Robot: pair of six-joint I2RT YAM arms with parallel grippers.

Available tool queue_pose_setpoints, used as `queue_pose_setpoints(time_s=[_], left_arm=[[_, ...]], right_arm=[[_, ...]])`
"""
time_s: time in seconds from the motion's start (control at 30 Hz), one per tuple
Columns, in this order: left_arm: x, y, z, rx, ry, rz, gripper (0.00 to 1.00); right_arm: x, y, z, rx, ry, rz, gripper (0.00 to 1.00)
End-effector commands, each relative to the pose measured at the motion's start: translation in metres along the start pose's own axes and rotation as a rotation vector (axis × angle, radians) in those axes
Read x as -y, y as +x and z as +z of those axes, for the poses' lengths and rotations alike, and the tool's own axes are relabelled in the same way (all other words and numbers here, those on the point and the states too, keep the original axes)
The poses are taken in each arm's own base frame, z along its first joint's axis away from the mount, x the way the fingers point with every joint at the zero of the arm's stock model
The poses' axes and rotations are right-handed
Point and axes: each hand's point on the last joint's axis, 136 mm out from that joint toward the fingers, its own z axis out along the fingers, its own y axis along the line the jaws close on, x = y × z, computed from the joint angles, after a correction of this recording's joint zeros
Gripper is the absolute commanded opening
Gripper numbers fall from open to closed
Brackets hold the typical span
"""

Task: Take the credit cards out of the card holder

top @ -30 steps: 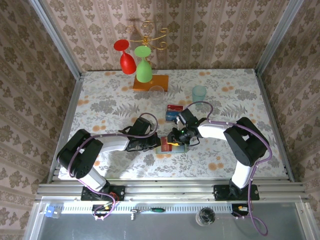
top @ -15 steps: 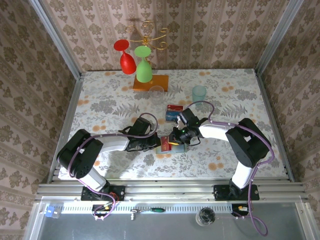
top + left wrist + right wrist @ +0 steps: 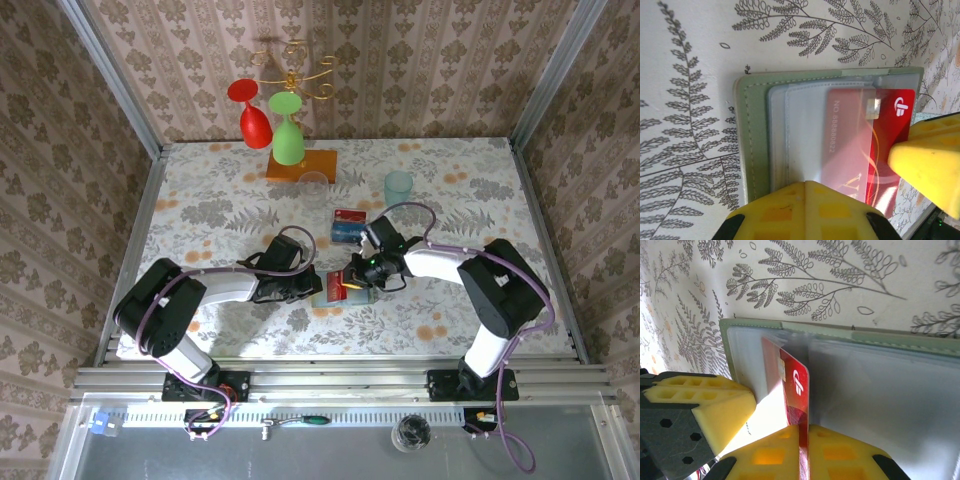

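Sticking halfway out of the card holder [image 3: 752,130]: the red card [image 3: 860,145].

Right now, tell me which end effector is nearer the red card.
Right. The right end effector pinches the red card; the left end effector presses the card holder beside it.

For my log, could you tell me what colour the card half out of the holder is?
Red card, clearest in the left wrist view.

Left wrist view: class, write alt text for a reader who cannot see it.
A red credit card sits half out of a clear pocket in an open pale green card holder on a fern-patterned tablecloth. Yellow fingers press the holder's near edge; another yellow finger touches the card's exposed end.
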Motion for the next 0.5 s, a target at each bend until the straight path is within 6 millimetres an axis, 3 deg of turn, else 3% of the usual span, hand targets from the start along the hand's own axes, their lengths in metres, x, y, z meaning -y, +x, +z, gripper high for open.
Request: queue_pose_setpoints(time_s=[0.0, 0.47], left_arm=[[-0.016, 0.009, 0.0, -0.03, -0.05, -0.029, 0.0], [-0.012, 0.006, 0.0, -0.027, -0.043, -0.023, 0.0]], right_arm=[[0.006, 0.004, -0.008, 0.0, 0.016, -0.002, 0.1], [0.011, 0.001, -0.03, 0.022, 0.118, -0.044, 0.06]])
